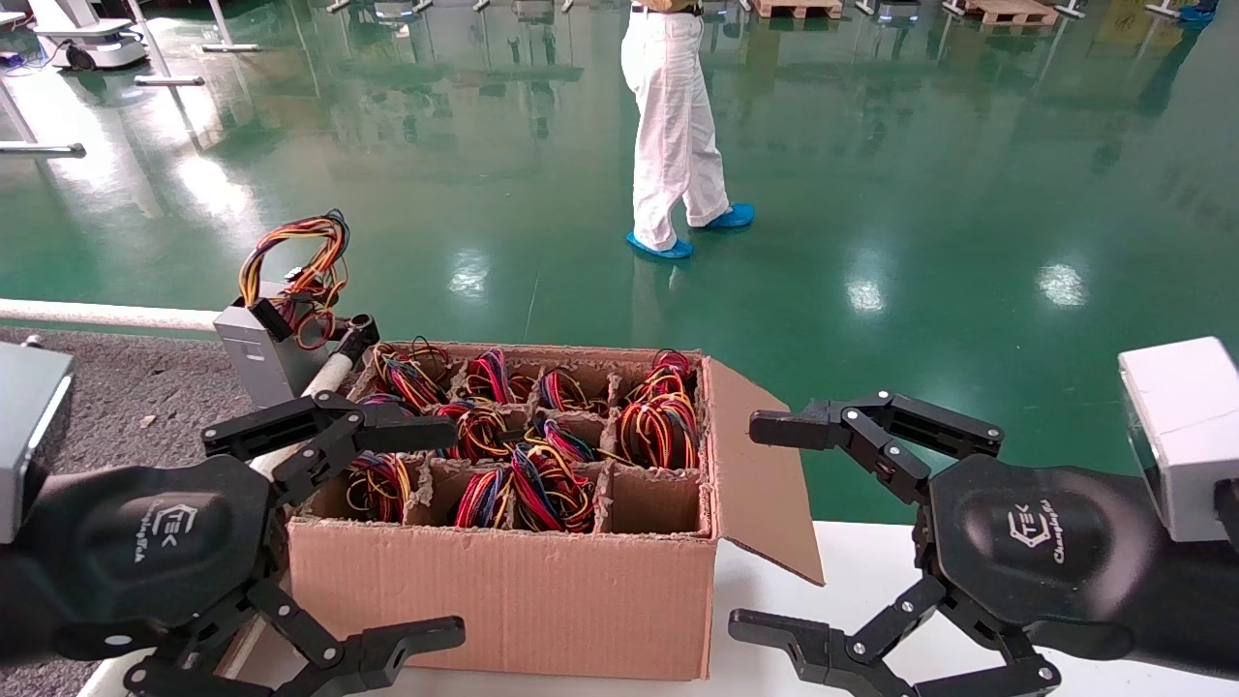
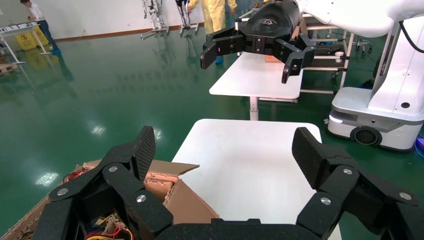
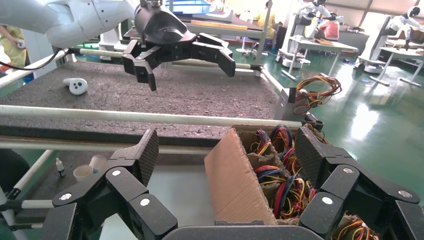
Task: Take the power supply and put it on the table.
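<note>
- Tabletop (image 1: 116,407) first: the dark speckled, carpet-like surface lies on your left side, edged by a white pipe rail (image 1: 97,315), and it is where the power supply goes.
- Carton (image 1: 503,600) next: the brown cardboard box sits on the smooth white top (image 1: 852,571) between your two hands, its compartments packed with looped wire bundles; the units under them are hidden, so you cannot see how each one lies.
- Left hand (image 1: 319,542): fingers spread wide, holding nothing, hovering at the carton's near left corner, its upper finger reaching over the left-hand compartments.
- Right hand (image 1: 823,542): also spread and empty, just off the carton's right side beside the open flap (image 1: 765,465), apart from the cardboard.
- Power supply (image 1: 256,353): one grey box already stands upright at the far left corner of the carton, right by the rail, its wire loop (image 1: 295,266) rising above it.
- What the move turns on, as I judge it: the speckled tabletop lies to your left, and the left hand is both over the carton's cells and nearer that surface, so it is the arm to lift with. Expect to go straight down into a cell, then carry left over the rail.
</note>
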Robot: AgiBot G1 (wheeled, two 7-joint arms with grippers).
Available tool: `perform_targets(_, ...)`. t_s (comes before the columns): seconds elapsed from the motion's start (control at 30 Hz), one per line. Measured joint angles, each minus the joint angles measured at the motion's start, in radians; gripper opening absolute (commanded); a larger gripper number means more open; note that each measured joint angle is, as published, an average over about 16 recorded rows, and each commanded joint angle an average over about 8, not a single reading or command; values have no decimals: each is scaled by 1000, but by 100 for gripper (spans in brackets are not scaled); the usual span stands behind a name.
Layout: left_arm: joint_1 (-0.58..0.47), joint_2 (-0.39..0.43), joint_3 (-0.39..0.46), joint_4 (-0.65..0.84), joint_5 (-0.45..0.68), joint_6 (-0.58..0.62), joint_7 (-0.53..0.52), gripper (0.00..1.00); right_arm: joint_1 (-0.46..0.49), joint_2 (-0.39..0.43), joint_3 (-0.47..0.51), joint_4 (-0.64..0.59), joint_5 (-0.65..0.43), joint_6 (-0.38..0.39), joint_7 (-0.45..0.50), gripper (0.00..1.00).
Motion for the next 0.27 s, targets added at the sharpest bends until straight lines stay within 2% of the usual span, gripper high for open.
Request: perform_targets(0.27,0,0,0,0,0,0,0,100,0,0,0,0,0,0,0,100)
